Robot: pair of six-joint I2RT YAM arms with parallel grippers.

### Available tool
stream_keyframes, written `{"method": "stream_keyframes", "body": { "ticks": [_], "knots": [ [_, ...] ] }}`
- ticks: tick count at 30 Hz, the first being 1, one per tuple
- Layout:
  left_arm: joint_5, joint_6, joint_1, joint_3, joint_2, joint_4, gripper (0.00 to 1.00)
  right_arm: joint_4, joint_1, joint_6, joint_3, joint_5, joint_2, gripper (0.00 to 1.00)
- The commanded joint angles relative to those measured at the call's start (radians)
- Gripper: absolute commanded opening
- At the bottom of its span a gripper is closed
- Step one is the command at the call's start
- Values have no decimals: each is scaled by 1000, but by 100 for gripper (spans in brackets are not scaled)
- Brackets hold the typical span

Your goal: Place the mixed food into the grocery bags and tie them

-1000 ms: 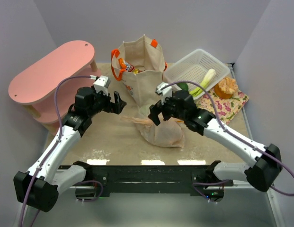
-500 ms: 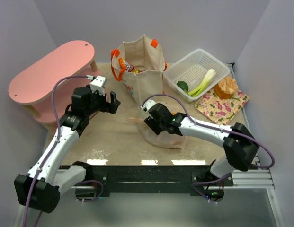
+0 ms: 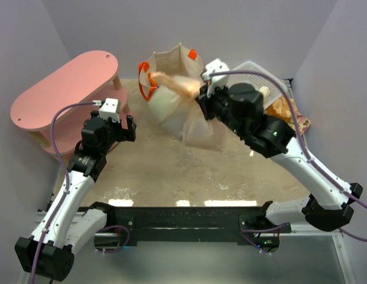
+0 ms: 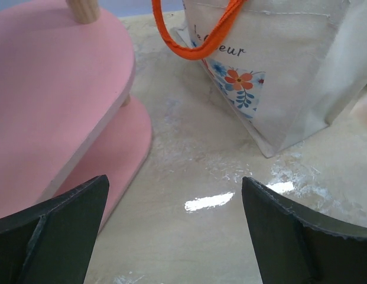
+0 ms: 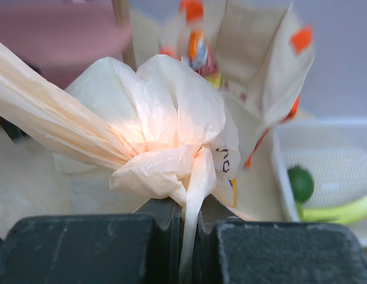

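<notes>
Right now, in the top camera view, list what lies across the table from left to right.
From the left: pink shelf → left gripper → peach plastic bag → white basket → floral mat. The canvas tote overlaps the bag, so it is left out.

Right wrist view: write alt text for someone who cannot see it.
The right fingers are pinched shut on a twisted strip of the peach plastic bag, whose bunched top fills the frame. Behind it stands the open canvas tote; to the right, a white basket holds a green round vegetable and a leek.
</notes>
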Motion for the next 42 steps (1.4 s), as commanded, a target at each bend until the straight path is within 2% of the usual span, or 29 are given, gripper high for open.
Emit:
{"method": "stream_keyframes", "body": {
  "ticks": [1,4,6,7,9,10,13,16,21,23,25,28,29,36,38,42],
  "knots": [
    [-35,-12,7,-8,-19,60,100,170,-10,-111,290,79,171,0],
    [-13,-15,7,-13,-12,57,100,313,-67,-183,451,76,344,0],
    [2,-19,7,-17,-11,65,100,377,-154,-175,595,10,447,0],
    [17,-19,7,-22,-12,66,100,385,-180,-162,649,-55,549,0],
    [33,-21,7,-27,-12,71,100,431,-225,-165,763,-80,649,0],
    [39,-21,7,-28,-12,69,100,454,-232,-174,781,-119,720,0],
    [41,-19,7,-30,-17,71,100,532,-254,-219,759,-152,785,0],
    [62,-19,7,-34,-23,73,100,576,-272,-262,642,-157,806,0],
    [67,-19,7,-34,-25,71,100,508,-280,-289,391,-131,687,0],
    [70,-19,7,-34,-26,74,100,443,-280,-285,329,-114,641,0],
    [73,-19,7,-36,-23,74,100,367,-280,-282,337,-104,613,0],
    [77,-21,7,-36,-22,74,100,182,-282,-286,430,-111,656,0],
    [79,-21,7,-36,-19,74,100,75,-282,-285,515,-113,685,0],
    [87,-19,7,-36,-5,69,100,-285,-309,-291,952,-194,1031,0],
    [88,-19,7,-36,1,71,100,-293,-318,-297,952,-197,1081,0],
    [96,-18,7,-34,1,71,100,-244,-328,-283,842,-193,1070,0]
  ]
}}
